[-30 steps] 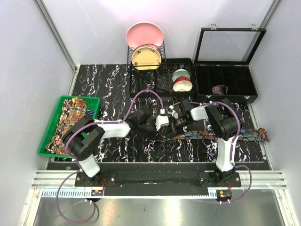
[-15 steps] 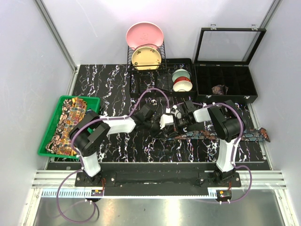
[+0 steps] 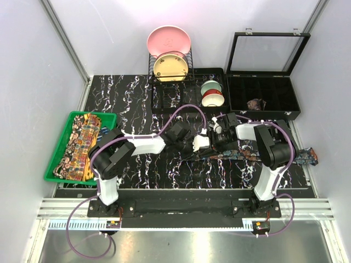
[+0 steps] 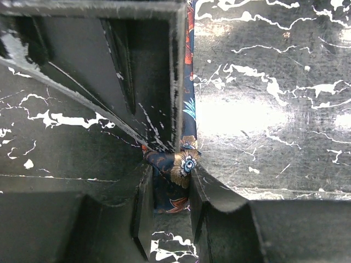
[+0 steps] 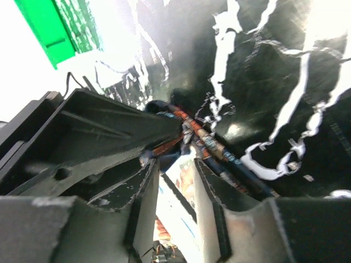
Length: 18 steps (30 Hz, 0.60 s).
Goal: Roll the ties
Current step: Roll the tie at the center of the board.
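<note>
Both end effectors had shifted rightward across the table over the last second, the left arm stretching further out. The wide end of the dark tie had slid a little toward the right edge.

The left end effector was pinched shut on a bunched fold of that tie. The right end effector, clamped tight a second before, now had its jaws apart with a clear gap. Pale and orange fabric showed in the gap, but I could not tell whether the fingers touched it. The two tools met almost tip to tip, each partly blocking the other's wrist view.

From above, their bodies and a looping purple cable hid the tie's near end. How far it was rolled could not be made out. The rest of the tie lay flat along the table toward the right, partly under the right arm.

Behind them stood a dish rack with a pink plate and a yellow plate, with stacked bowls beside it. A black case, lid up, held one rolled tie in a front compartment. At far left a green tray held a heap of paisley ties.
</note>
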Each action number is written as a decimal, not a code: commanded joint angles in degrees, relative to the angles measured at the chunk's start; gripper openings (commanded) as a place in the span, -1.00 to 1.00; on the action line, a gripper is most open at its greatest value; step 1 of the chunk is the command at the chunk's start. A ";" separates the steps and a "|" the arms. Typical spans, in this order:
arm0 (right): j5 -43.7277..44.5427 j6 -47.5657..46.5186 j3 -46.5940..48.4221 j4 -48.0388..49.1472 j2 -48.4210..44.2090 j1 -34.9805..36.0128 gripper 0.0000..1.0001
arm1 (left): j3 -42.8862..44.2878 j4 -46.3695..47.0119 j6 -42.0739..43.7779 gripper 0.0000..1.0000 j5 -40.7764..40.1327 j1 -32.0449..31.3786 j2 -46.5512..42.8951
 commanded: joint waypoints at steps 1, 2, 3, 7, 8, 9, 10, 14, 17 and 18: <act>-5.65 -1.67 0.48 0.33 -4.28 0.80 -0.22 | -2.19 -11.57 2.42 -0.42 -8.59 -1.05 5.96; -6.09 -2.02 0.22 0.59 -4.71 0.54 -0.21 | -1.58 -12.00 2.42 -0.42 -8.60 -1.14 6.22; -6.09 -2.20 0.13 0.77 -5.76 0.45 -0.21 | -1.22 -12.44 2.59 -0.42 -8.60 -1.23 6.49; -7.15 -3.25 -0.84 1.90 -7.53 -0.61 -0.21 | -0.69 -13.06 2.95 -0.42 -8.33 -1.23 6.75; -6.97 -3.08 -0.93 2.43 -7.44 -0.61 -0.18 | -0.69 -12.98 2.95 -0.42 -8.33 -1.14 6.67; -6.71 -2.99 -0.84 2.61 -6.49 -0.52 -0.17 | -0.78 -13.06 3.12 -0.42 -8.16 -1.23 6.66; -6.62 -3.25 -0.32 2.44 -5.69 -0.43 -0.15 | -0.69 -13.15 3.12 -0.42 -8.07 -1.23 6.66; -4.17 -5.62 0.39 1.39 -2.09 0.18 -0.16 | -0.43 -13.68 3.30 -0.41 -7.19 -1.14 6.66; -3.63 -6.33 0.39 0.68 -0.94 0.36 -0.18 | -0.08 -14.47 3.04 -0.41 -6.14 -1.14 6.31; -3.46 -6.24 0.13 0.94 -1.03 0.53 -0.18 | 0.45 -14.91 2.86 -0.41 -5.79 -1.06 6.23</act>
